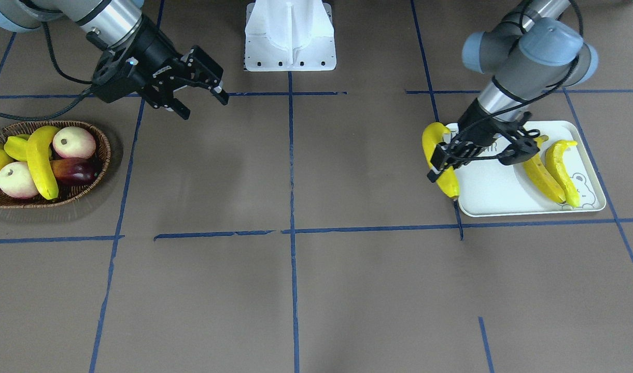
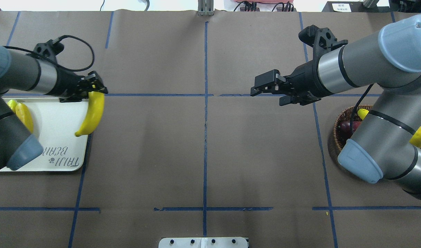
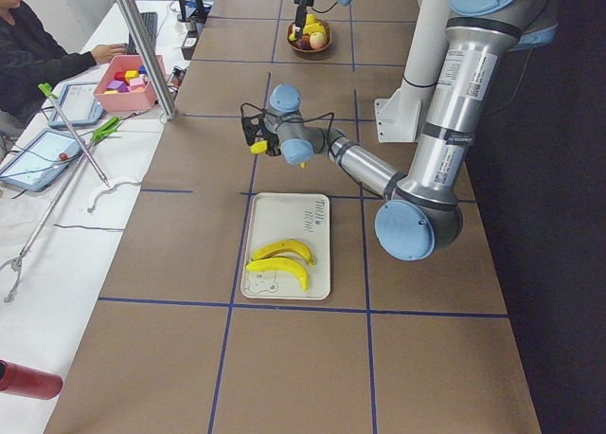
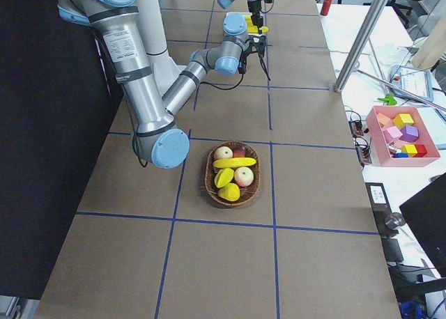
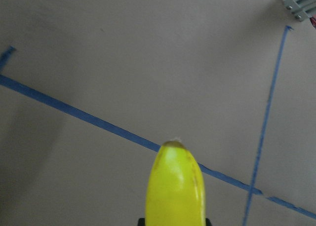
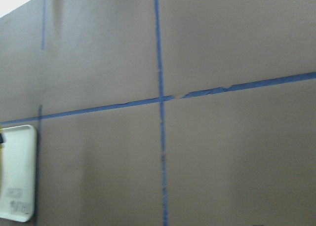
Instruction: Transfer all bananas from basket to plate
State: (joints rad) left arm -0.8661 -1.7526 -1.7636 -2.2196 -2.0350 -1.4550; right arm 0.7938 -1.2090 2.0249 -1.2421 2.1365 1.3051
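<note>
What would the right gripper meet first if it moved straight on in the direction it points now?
Probably the bare table near the blue tape cross: the right gripper aims towards the plate but tilts downward, with nothing between. Its slope is unclear.

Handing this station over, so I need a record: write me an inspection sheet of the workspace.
Surface: brown paper-covered table with blue tape grid.
Job's things: two yellow bananas lie on the cream rectangular tray; third banana held raised near its edge; fourth banana in the brown wicker basket.
Clutter: two pale peaches, yellow-green starfruit, dark purple-red fruit, in the basket.
Grippers: left gripper shut on the third banana; right gripper open, empty.
Cables: black cable at each wrist.
Surroundings: person seated at a side table, pink box of coloured blocks.
</note>
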